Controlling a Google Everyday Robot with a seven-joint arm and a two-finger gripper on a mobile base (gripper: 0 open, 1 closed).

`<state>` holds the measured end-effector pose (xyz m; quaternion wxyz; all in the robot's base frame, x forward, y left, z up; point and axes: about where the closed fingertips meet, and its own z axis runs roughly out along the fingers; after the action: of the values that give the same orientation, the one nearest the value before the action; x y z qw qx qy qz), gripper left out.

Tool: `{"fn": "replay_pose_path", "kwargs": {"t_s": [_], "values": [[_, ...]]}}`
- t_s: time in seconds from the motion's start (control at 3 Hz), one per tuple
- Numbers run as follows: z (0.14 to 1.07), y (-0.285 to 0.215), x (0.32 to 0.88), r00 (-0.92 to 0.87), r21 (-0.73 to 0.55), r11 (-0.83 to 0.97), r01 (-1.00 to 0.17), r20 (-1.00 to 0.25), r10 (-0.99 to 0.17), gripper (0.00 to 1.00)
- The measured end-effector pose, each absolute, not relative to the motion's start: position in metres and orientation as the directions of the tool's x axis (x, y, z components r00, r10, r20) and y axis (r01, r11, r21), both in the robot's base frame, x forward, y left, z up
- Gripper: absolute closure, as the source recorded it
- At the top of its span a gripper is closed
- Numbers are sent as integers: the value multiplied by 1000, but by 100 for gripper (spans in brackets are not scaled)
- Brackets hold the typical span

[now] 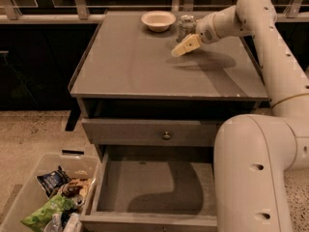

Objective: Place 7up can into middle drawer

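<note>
The 7up can (186,25) stands upright at the back of the cabinet top (130,66), right of the cream bowl. My gripper (180,48) reaches in from the right and hangs just in front of the can, low over the top and at its base; I cannot see whether it touches the can. The middle drawer (149,190) is pulled open at the bottom of the cabinet, its flat floor bare.
A cream shallow bowl (158,20) sits at the back of the top, left of the can. A shut drawer front with a round knob (166,135) is above the open drawer. A clear bin of snack packets (48,197) stands on the floor at left. My arm's body (251,173) fills the lower right.
</note>
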<state>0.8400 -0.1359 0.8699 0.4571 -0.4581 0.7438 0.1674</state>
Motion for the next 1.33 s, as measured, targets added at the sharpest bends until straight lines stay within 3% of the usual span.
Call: {"fn": "replay_pose_path", "kwargs": {"t_s": [0.33,0.67,1.33], "values": [[870,-134,839,-161,-169,517,-839,-831,-533,0],[870,-134,839,-161,-168,517,-840,-831,-533,19],[870,-134,839,-161,-168,517,-840,-831,-533,65]]}}
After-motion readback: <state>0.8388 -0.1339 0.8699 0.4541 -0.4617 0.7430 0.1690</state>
